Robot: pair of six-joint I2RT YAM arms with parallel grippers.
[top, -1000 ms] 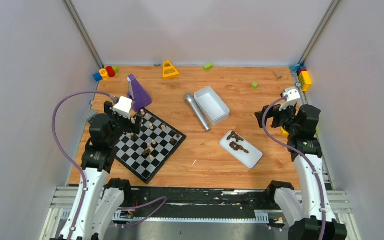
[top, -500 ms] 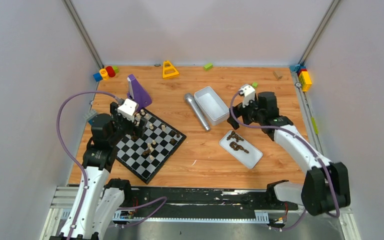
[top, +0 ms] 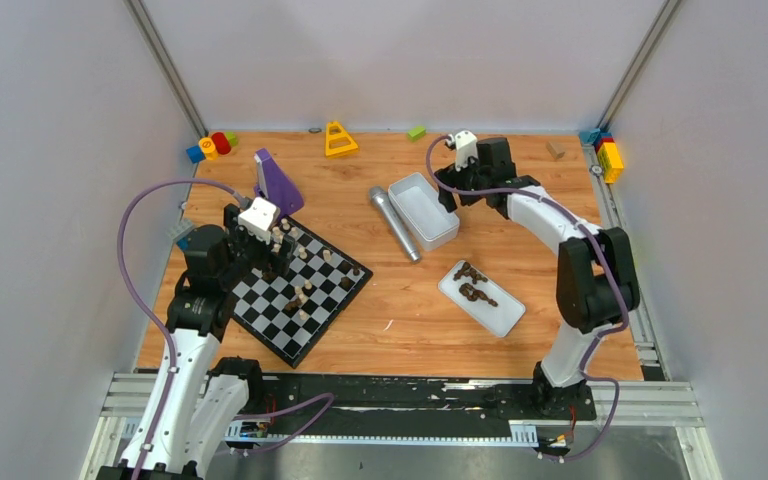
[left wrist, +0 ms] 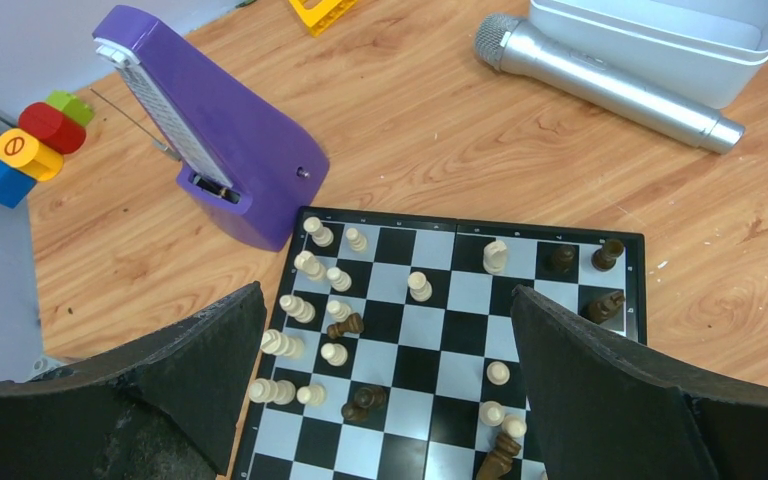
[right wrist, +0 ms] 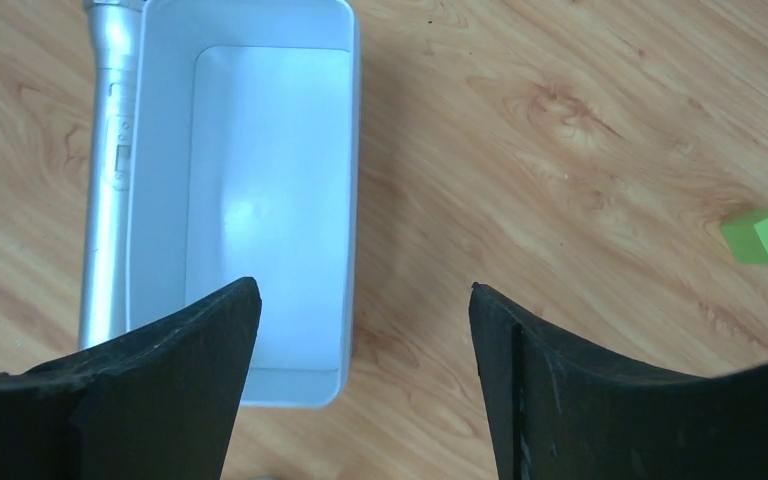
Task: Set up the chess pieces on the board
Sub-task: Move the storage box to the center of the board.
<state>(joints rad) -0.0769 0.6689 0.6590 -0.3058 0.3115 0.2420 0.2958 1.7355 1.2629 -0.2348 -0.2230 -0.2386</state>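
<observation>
The checkered board lies at the left, also in the left wrist view. Cream chess pieces stand along its far-left side. A few dark pieces lie scattered among them, some tipped over. More dark pieces lie on a flat white tray. My left gripper hangs open and empty above the board's far-left part. My right gripper is open and empty above the wood beside the right side of a deep white bin.
A silver microphone lies beside the bin. A purple metronome stands behind the board. A green cube, a yellow triangle toy and toy blocks sit along the back.
My right arm has swung from the right edge leftward and away, to the right side of the white bin. My left gripper has shifted slightly right over the board.
</observation>
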